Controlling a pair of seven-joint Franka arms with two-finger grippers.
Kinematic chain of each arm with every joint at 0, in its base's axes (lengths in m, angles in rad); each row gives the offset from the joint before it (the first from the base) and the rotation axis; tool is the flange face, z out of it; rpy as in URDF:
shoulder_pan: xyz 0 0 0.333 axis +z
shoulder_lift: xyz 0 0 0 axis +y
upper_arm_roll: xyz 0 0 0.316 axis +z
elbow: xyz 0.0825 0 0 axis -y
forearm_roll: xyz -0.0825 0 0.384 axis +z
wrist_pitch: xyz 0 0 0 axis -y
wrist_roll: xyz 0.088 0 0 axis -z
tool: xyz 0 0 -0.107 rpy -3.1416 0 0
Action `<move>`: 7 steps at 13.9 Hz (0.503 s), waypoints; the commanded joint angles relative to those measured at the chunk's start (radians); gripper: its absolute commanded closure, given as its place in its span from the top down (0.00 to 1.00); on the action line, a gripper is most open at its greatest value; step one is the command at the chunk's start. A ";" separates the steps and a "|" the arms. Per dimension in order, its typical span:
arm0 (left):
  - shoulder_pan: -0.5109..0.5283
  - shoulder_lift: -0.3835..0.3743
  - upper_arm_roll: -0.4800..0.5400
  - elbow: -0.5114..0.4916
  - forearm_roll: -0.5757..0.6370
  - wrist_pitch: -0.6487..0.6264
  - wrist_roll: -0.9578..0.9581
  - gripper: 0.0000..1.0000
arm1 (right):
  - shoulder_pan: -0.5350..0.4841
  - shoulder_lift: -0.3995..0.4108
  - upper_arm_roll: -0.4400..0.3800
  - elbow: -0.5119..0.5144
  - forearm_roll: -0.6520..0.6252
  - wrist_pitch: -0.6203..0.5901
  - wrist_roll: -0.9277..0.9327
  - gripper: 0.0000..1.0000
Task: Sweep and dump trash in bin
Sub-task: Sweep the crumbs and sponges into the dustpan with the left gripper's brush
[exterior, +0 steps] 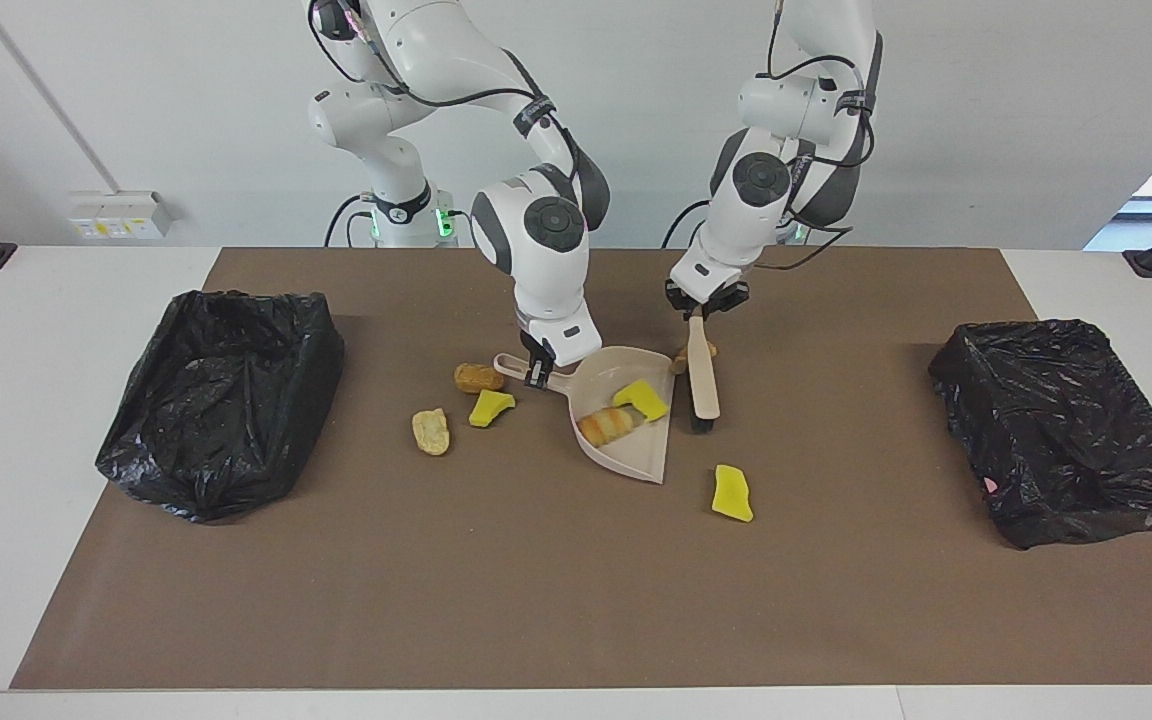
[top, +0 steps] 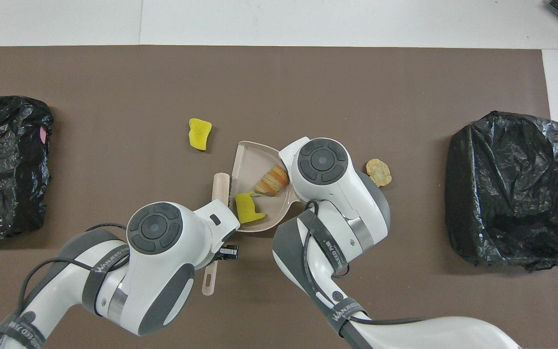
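Observation:
My right gripper (exterior: pixel 537 375) is shut on the handle of the beige dustpan (exterior: pixel 636 455), which rests on the mat. A yellow sponge scrap (exterior: pixel 641 400) (top: pixel 247 213) and a striped bread-like lump (exterior: pixel 604 425) (top: pixel 271 180) lie in the pan. My left gripper (exterior: pixel 701 310) is shut on the beige brush (exterior: pixel 704 385) (top: pixel 221 184), whose dark bristles touch the mat at the pan's mouth. One brown piece (exterior: pixel 681 358) lies beside the brush. More trash lies loose: a yellow scrap (exterior: pixel 733 493) (top: pixel 199 133), an orange-brown lump (exterior: pixel 479 377), a yellow scrap (exterior: pixel 491 406), a tan lump (exterior: pixel 430 431) (top: pixel 379 172).
Two bins lined with black bags stand on the brown mat, one bin (exterior: pixel 221 400) (top: pixel 511 189) at the right arm's end, the other bin (exterior: pixel 1066 430) (top: pixel 3 160) at the left arm's end. White table shows around the mat.

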 commanded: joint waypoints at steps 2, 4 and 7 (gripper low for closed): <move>0.002 0.059 0.020 0.125 -0.018 -0.002 0.023 0.00 | -0.003 -0.011 0.005 -0.018 -0.017 0.021 0.022 0.00; 0.033 0.055 0.023 0.138 -0.017 -0.020 0.005 0.00 | -0.003 -0.011 0.005 -0.018 -0.017 0.021 0.022 0.00; 0.080 0.027 0.024 0.115 -0.018 -0.180 -0.130 0.01 | -0.003 -0.011 0.005 -0.017 -0.017 0.024 0.024 0.00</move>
